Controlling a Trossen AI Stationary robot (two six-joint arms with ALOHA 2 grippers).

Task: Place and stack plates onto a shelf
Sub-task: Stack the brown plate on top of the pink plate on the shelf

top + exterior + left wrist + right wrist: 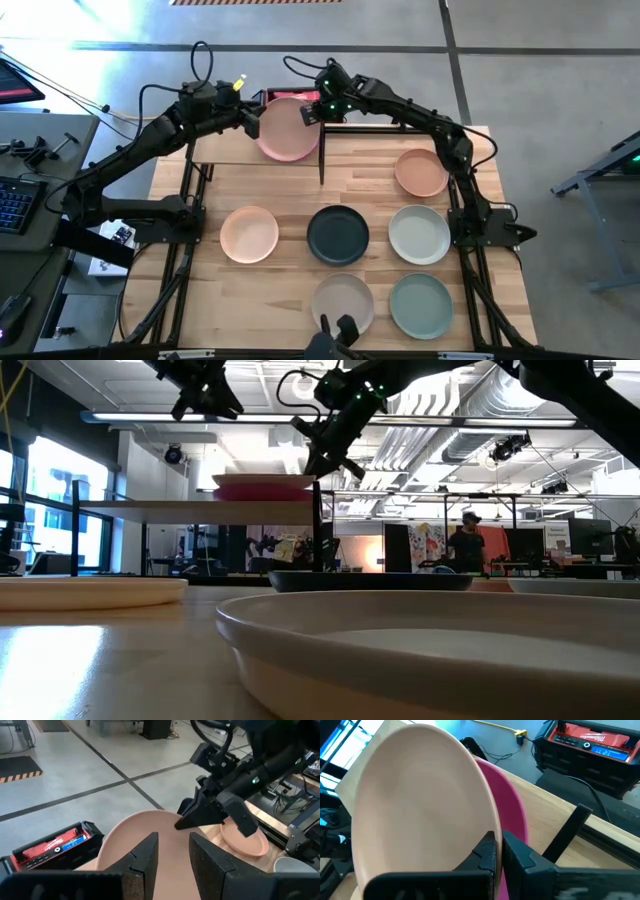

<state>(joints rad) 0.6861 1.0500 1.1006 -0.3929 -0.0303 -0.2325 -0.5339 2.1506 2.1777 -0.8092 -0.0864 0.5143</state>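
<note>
Right tool [497, 851] pinched on salmon plate [287, 128] rim, plate atop pink plate [512, 820] on shelf [225, 148]. Left tool [250, 118] narrowly open, beside rim. Risk: early release tilts plate; sideways drag shifts stack off the shelf edge.

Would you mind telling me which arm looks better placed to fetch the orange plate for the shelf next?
Probably the right. The orange plate lies on the right arm's side of the table, to the right of its gripper at the shelf. The left gripper would have to cross the table.
</note>
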